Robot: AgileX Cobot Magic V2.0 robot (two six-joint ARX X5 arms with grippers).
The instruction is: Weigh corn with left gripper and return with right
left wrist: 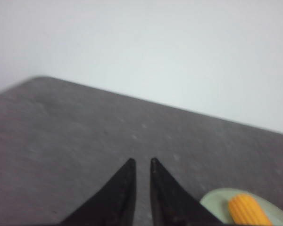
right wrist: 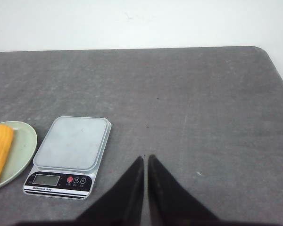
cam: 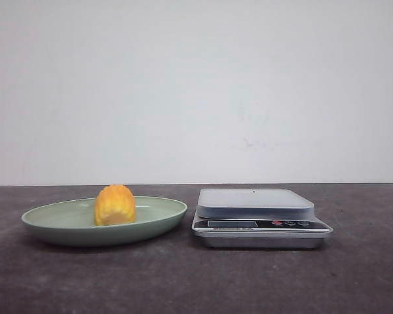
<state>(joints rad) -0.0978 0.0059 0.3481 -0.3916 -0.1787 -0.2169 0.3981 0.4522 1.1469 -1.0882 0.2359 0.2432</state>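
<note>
Resting on the green plate (cam: 164, 212), the corn (cam: 115, 205) could roll from a careless pinch. Both the left gripper (left wrist: 141, 162) and right gripper (right wrist: 145, 157) hang well away, jaws nearly pressed together, holding nothing.

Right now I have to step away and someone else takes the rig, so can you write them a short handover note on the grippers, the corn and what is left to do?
Left gripper: empty, fingers nearly closed, above bare table to the side of the green plate.
Right gripper: empty, fingers together, over bare table beside the digital kitchen scale.
The corn lies on the green plate, left of the scale; the scale's platform is bare.
Done: nothing yet.
Left: the left gripper opens, picks the corn and sets it on the scale; then the right gripper returns it to the plate.
</note>
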